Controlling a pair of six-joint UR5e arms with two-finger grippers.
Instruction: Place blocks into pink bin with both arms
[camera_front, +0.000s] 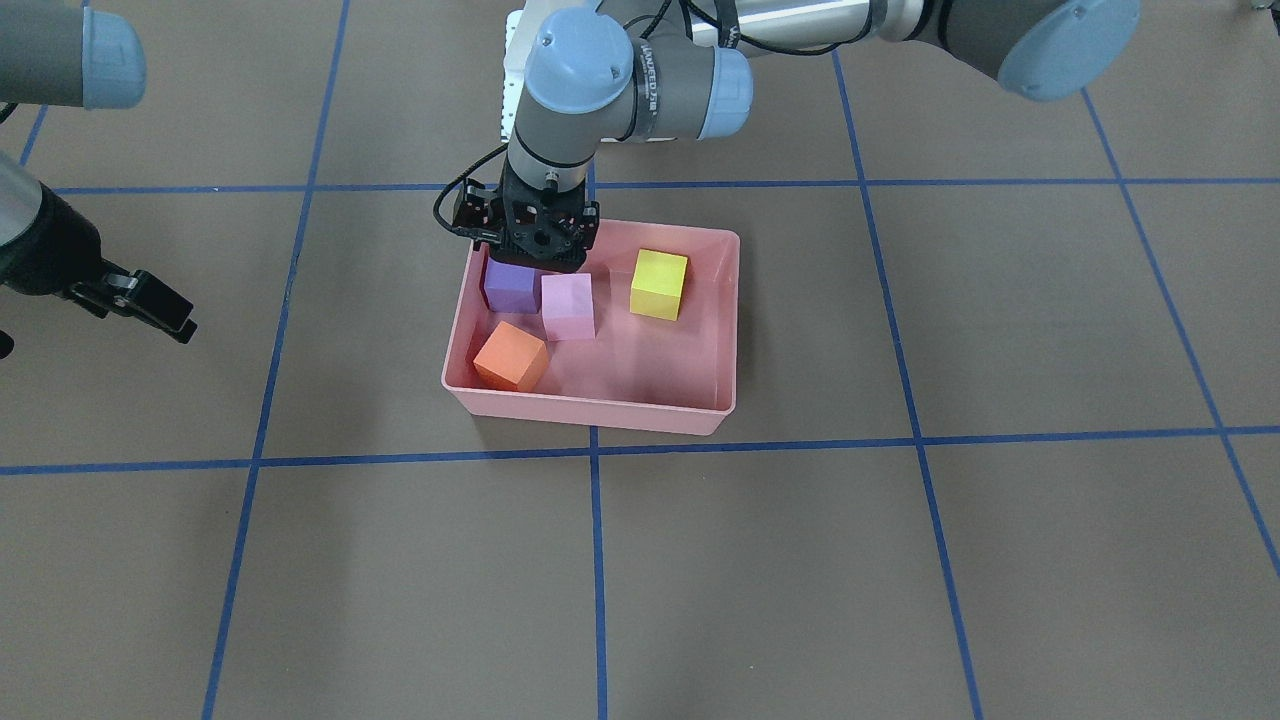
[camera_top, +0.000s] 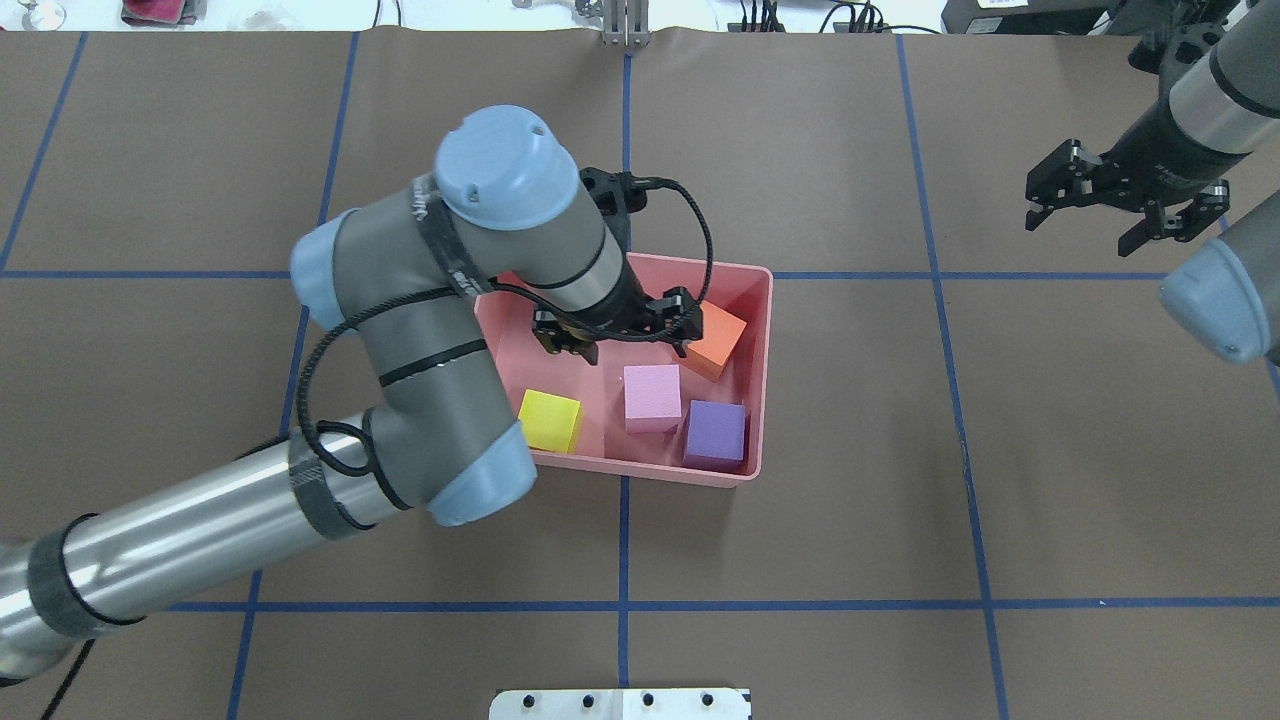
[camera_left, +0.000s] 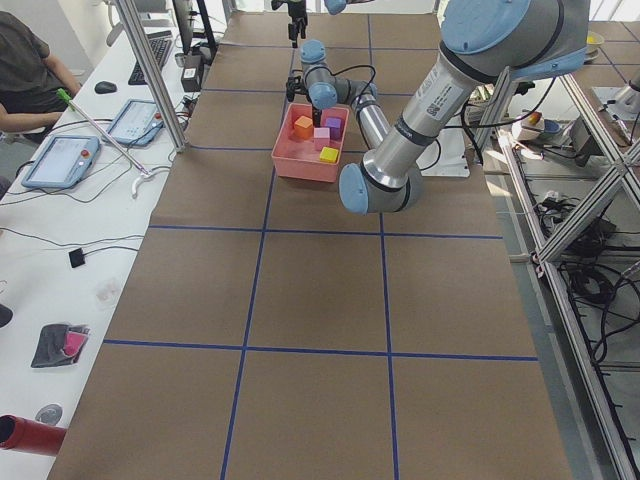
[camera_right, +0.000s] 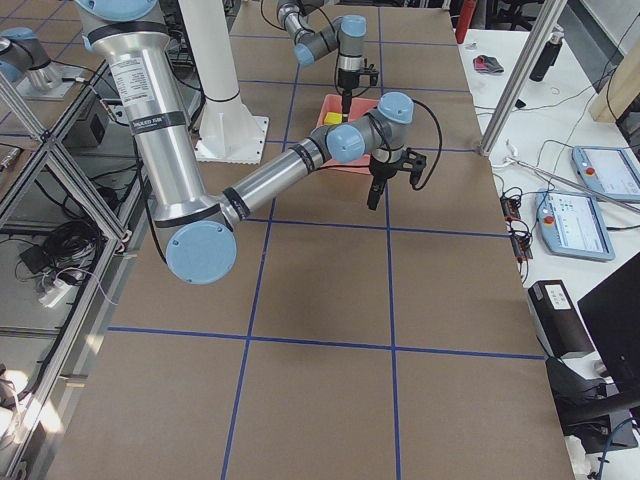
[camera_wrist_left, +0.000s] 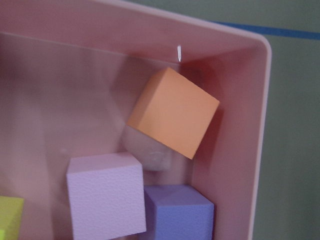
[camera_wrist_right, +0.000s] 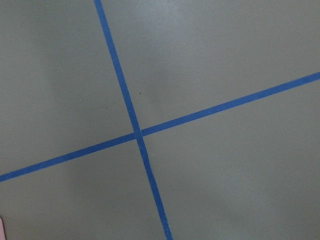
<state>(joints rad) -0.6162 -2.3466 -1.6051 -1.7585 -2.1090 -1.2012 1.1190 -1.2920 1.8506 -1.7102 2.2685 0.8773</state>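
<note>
All four blocks lie inside the pink bin (camera_front: 590, 410) (camera_top: 765, 370). The orange block (camera_front: 511, 357) (camera_top: 715, 340) (camera_wrist_left: 172, 112) sits turned in a corner. The light pink block (camera_front: 568, 306) (camera_top: 652, 397) (camera_wrist_left: 105, 195) is beside the purple block (camera_front: 510, 287) (camera_top: 715, 435) (camera_wrist_left: 177, 210). The yellow block (camera_front: 659, 284) (camera_top: 550, 420) stands apart. My left gripper (camera_front: 535, 255) (camera_top: 615, 345) hangs open and empty over the bin, just above the blocks. My right gripper (camera_front: 180, 318) (camera_top: 1080, 228) is open and empty, far off to the side over bare table.
Blue tape lines (camera_wrist_right: 137, 134) divide the brown table into squares. The white robot base (camera_top: 620, 703) sits at the near edge. In the exterior left view a desk with tablets (camera_left: 60, 160) and a seated person runs along the table's left side.
</note>
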